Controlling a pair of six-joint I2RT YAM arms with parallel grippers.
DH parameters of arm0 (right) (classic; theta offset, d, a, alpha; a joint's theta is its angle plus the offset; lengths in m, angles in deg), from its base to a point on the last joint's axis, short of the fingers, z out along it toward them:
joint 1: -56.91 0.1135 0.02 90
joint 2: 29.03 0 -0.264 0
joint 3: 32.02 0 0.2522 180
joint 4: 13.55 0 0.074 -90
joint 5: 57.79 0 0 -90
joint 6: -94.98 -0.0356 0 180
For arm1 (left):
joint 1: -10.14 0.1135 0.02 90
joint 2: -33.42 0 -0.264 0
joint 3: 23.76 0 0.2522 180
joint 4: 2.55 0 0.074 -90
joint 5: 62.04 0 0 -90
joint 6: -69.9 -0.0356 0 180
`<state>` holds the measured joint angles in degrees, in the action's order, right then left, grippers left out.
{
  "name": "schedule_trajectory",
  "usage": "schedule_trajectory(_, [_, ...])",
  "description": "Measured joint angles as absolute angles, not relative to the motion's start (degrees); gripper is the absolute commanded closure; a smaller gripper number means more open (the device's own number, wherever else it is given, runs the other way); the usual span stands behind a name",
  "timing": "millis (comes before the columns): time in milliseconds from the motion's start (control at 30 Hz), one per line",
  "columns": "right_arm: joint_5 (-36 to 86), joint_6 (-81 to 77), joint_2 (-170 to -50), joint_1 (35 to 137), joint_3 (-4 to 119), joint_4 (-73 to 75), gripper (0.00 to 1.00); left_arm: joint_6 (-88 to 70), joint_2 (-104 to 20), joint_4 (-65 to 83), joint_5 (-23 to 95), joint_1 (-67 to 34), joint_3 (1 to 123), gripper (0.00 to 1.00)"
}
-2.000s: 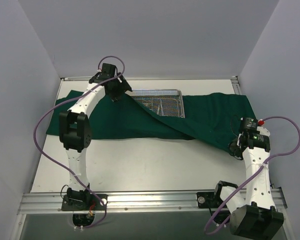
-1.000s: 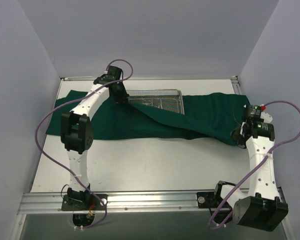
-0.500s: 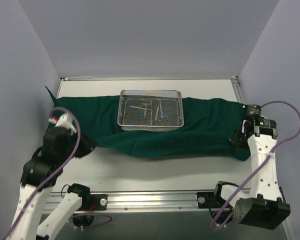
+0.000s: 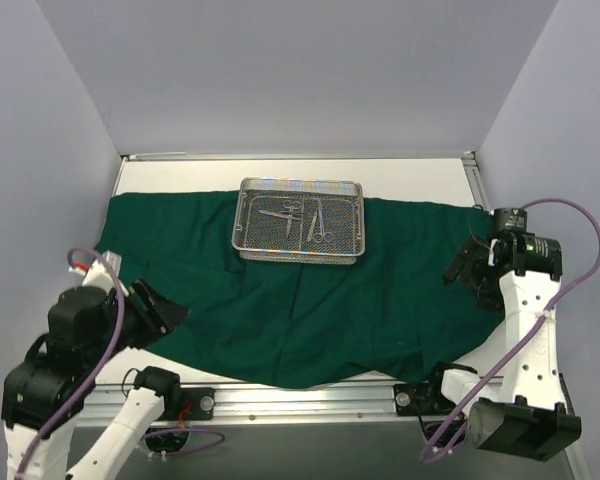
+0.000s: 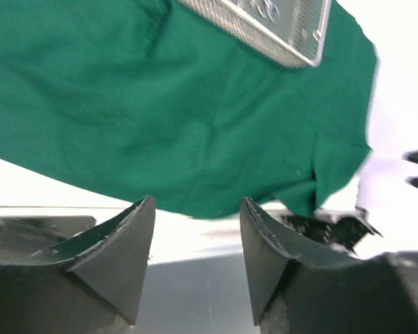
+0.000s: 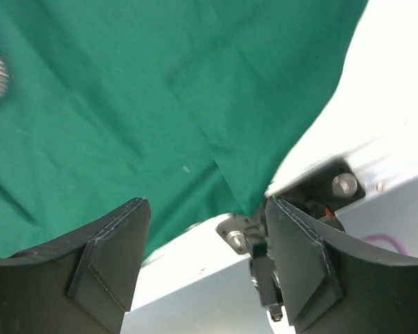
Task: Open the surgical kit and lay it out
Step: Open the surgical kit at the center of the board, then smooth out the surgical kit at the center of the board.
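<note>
While the left tool [image 5: 196, 202] and right tool [image 6: 207, 203] gape empty, the green cloth [image 4: 360, 300] lies spread beneath the mesh tray [image 4: 295, 257].

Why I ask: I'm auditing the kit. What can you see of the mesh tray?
The tray is a shallow rectangular basket of silver wire mesh with a raised rim. It lies flat and uncovered on the far middle of the spread green cloth. Several slim silver instruments lie inside it, at least one with ring handles. Only the cloth beneath and those instruments touch it.
</note>
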<state>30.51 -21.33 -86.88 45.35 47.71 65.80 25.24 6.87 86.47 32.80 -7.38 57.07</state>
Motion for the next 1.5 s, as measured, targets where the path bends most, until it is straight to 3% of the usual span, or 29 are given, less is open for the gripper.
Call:
schedule_trajectory(267, [30.0, -21.0, -97.0, 45.7, 58.8, 60.5, 0.29, 15.8, -24.4, 82.1, 27.8, -6.9, 72.2, 0.35])
schedule_trajectory(400, [27.1, -22.9, -103.0, 45.8, 57.3, 54.1, 0.46, 11.2, -39.9, 78.7, 30.0, -4.9, 76.3, 0.41])
schedule_trajectory(433, [26.3, -23.5, -105.2, 45.9, 56.8, 52.3, 0.59, 10.2, -42.7, 77.8, 31.5, -3.6, 76.5, 0.48])
schedule_trajectory(467, [25.7, -23.9, -107.6, 46.2, 56.3, 50.6, 0.65, 9.4, -45.1, 77.1, 33.3, -2.0, 76.5, 0.52])
schedule_trajectory(533, [24.8, -24.6, -112.8, 47.0, 56.2, 47.5, 0.93, 8.3, -48.9, 75.6, 36.8, 2.4, 76.6, 0.65])
schedule_trajectory(567, [24.4, -24.8, -115.3, 47.4, 56.2, 45.9, 1.00, 8.1, -50.2, 75.0, 38.0, 4.2, 76.7, 0.70])
schedule_trajectory(667, [24.0, -25.8, -122.1, 49.1, 57.2, 41.8, 1.00, 7.5, -54.5, 72.2, 40.9, 9.1, 78.1, 0.72])
schedule_trajectory(700, [24.1, -25.9, -123.7, 49.5, 57.8, 40.7, 0.94, 7.3, -56.1, 71.1, 41.4, 9.8, 78.8, 0.67])
schedule_trajectory(733, [24.3, -26.1, -125.7, 50.2, 59.1, 39.9, 0.66, 6.9, -57.7, 69.8, 41.7, 10.1, 79.5, 0.59])
schedule_trajectory(767, [24.7, -26.5, -128.1, 51.0, 61.2, 38.9, 0.54, 6.4, -59.6, 68.6, 41.9, 10.2, 80.2, 0.44])
schedule_trajectory(833, [26.4, -26.0, -132.4, 52.5, 66.2, 38.4, 0.34, 5.4, -64.1, 67.4, 41.6, 10.0, 82.7, 0.38])
schedule_trajectory(967, [31.0, -24.0, -142.9, 55.7, 78.4, 38.0, 0.22, 2.8, -74.9, 67.0, 38.0, 9.7, 89.0, 0.31])
schedule_trajectory(1133, [33.2, -22.1, -147.9, 57.9, 80.5, 40.2, 0.14, -0.7, -86.1, 69.3, 31.5, 9.4, 94.2, 0.27])
schedule_trajectory(1500, [36.1, -18.0, -150.0, 59.9, 78.5, 39.9, 0.13, -1.9, -102.5, 77.5, 26.2, 8.9, 105.8, 0.30])
